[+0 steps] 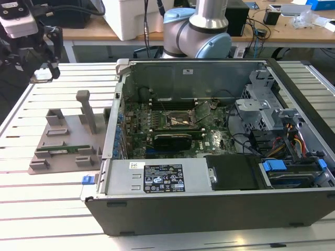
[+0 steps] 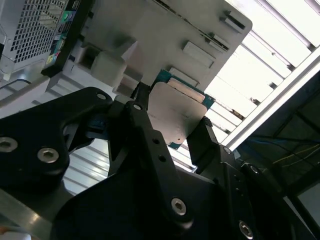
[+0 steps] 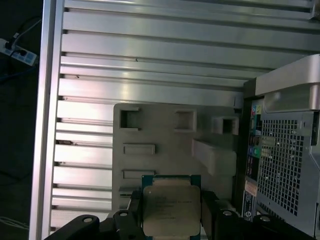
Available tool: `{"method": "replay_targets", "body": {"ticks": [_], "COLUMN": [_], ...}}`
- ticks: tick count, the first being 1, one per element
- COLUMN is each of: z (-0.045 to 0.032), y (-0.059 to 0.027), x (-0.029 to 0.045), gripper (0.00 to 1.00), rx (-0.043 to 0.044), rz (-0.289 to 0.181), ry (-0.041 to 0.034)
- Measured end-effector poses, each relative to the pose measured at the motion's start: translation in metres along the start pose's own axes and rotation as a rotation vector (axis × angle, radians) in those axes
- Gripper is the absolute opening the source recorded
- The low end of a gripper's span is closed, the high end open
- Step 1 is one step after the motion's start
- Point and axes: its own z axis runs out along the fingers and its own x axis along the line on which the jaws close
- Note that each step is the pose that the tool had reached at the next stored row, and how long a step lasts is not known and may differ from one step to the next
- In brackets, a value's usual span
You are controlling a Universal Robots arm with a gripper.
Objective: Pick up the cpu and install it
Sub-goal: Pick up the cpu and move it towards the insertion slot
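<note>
The cpu (image 3: 171, 210) is a flat square chip with a silver top and a green rim, and my gripper (image 3: 171, 220) is shut on its two opposite edges. In the second wrist view the cpu (image 2: 177, 115) sits between the black fingers (image 2: 145, 115) of the gripper (image 2: 175, 127). In the exterior view the gripper (image 1: 44, 70) hangs high at the exterior view's left, with the cpu (image 1: 41, 77) at its tip, above the slatted table and off the far left corner of the grey holder tray (image 1: 63, 141). The open socket (image 1: 180, 119) lies on the motherboard inside the computer case.
The open computer case (image 1: 209, 214) fills the middle and the exterior view's right, its walls standing up around the motherboard. A green memory stick (image 1: 68, 150) lies in the grey tray, which has an upright post (image 1: 86, 110). The arm's base (image 1: 199, 31) stands behind the case.
</note>
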Motion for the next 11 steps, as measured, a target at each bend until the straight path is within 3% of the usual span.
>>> {"method": "replay_targets", "body": {"ticks": [11], "z": [0.0012], "y": [-0.0031], "x": [-0.0441], "gripper": [0.55], "rx": [0.0001], "rz": [0.000], "ry": [0.0001]}}
